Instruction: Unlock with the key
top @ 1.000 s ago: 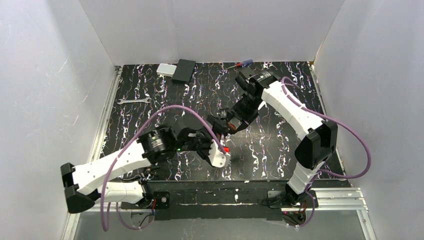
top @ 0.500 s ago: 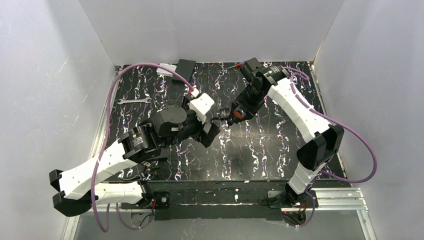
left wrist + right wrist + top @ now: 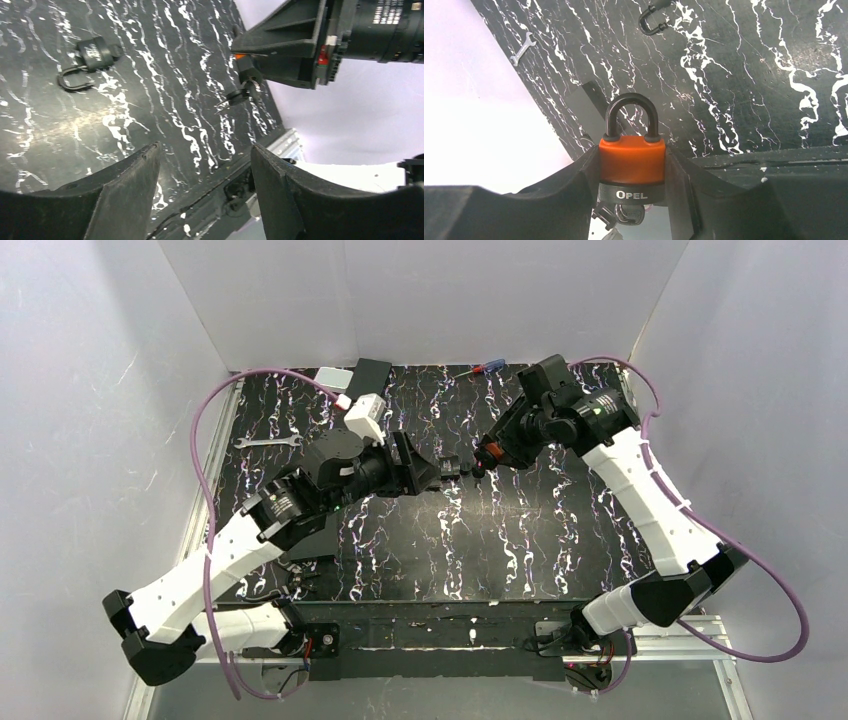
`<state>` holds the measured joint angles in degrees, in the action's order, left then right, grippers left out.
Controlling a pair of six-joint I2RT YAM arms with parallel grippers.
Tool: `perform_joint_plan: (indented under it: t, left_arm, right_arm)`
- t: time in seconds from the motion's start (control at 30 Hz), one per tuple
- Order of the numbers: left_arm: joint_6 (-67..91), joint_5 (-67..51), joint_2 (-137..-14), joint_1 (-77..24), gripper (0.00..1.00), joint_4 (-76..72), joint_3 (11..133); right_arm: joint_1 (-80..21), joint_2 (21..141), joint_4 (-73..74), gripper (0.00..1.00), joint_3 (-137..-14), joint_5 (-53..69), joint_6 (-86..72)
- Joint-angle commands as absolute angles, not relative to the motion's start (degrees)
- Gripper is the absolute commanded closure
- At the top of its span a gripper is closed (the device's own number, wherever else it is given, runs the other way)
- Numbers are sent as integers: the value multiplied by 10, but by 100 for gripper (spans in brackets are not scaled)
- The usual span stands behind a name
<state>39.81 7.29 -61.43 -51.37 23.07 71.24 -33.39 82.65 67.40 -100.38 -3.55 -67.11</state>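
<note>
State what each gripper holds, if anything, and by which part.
The right gripper clamps the orange padlock by the sides of its body, shackle free. The left gripper is open and holds nothing.

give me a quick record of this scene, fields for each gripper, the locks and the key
left gripper: open, nothing between its fingers, pointed toward the right gripper
right gripper: shut on the orange padlock, off the table
orange padlock: shackle closed, gripped by its body
key: at the padlock's bottom end, apparently in the keyhole
black padlock: lying on the table, not held
wrench: on the table, far left
</note>
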Motion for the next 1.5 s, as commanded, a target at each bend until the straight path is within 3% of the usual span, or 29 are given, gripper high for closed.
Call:
perform_joint_plan:
  t: [0.0,0.23,0.47,1.27,1.47]
  left_arm:
    - [452,7,-632,-509,40,170,714]
    - [430,-45,-646,-509,54,91,701]
    - [357,-38,-652,-510,62,53,687]
    - [353,-8,-753,-554,60,69,743]
    - [346,34,-767,-567,73,77,756]
  right_arm:
    - [-334,818,627,99,-1006,-38,-662]
    - [-351,805,616,99,-1001,-67,-674]
    - [-358,822,627,99,-1018,-70,-675]
    - [-361,804,637,99,-1011,-69,-659]
    - [-362,800,639,99,-1010,-66,-659]
